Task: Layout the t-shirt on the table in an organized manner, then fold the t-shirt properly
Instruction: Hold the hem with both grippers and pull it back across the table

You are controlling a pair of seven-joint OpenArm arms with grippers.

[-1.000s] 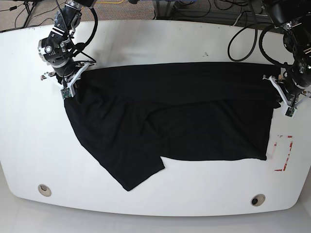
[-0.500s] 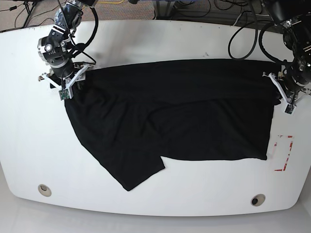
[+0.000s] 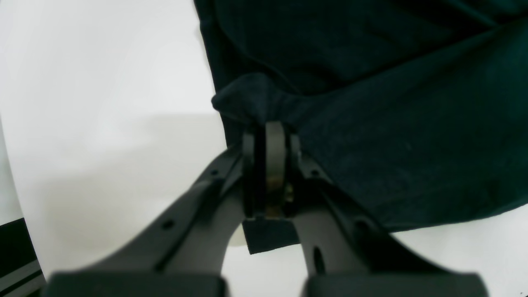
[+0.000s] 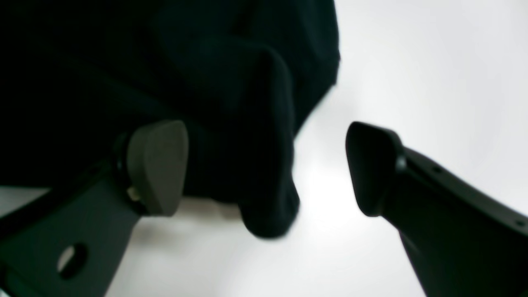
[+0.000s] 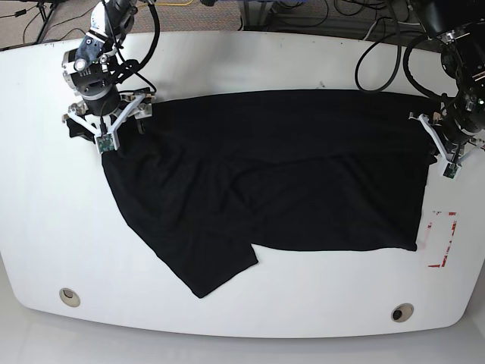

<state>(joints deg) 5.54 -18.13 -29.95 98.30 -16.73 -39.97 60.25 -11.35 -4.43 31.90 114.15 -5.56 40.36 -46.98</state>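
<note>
The black shirt [image 5: 265,174] lies spread out on the white tabletop [image 5: 242,61], with one part sticking out toward the front edge. The left fingers [image 3: 270,136] are pressed together, pinching a corner of the shirt. The right fingers [image 4: 156,165] are spread wide, with a lump of shirt between them, not squeezed.

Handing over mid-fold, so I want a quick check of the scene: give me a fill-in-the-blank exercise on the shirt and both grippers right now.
1. The left gripper is ____ on a bunched edge of the plain black fabric t-shirt.
2. The right gripper has its fingers spread ____.
3. The t-shirt lies on the large ____ smooth table.
4. The red tape mark sits nearest the ____ gripper.

Missing words: shut; open; white; left
</note>
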